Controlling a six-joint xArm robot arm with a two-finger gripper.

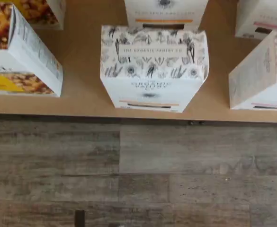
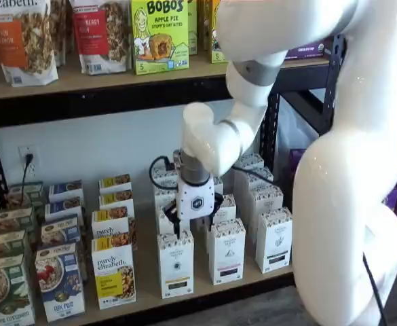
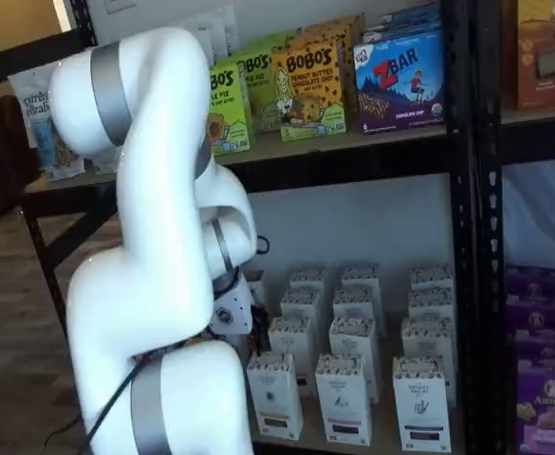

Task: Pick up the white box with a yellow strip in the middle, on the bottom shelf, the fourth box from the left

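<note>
A: Wrist view first. What's below the camera?

B: The white box [image 1: 153, 66] sits nearly centred, its speckled top and the yellow-brown strip on its front both showing. It stands at the front edge of the bottom shelf [image 1: 84, 94]. A second white carton [image 1: 165, 12] with an orange strip stands right behind it, a pink-strip carton [image 1: 263, 75] is near on one side, and a granola box [image 1: 22, 56] on the other. A black fingertip of the claw shows at the bottom edge here.

A: And the shelf views?

B: In a shelf view the claw [image 2: 195, 227] hangs above the front white cartons, over and a little behind the target [image 2: 176, 263]. Its black fingers point down, and I judge them spread wide, with nothing between them. The pink-strip carton [image 2: 227, 251] stands just beside the target.

A: The other one?

B: There the arm [image 3: 154, 284] covers most of the claw; only the white body [image 3: 231, 313], a cable and a black finger peek out. The target [image 3: 275, 394] is the front carton nearest the arm.

A: What could go wrong?

B: The cartons stand close. A finger coming down off-line could land on the box top, or nudge the neighbour. A tall narrow box could also tip backward into the one behind if pushed.
</note>
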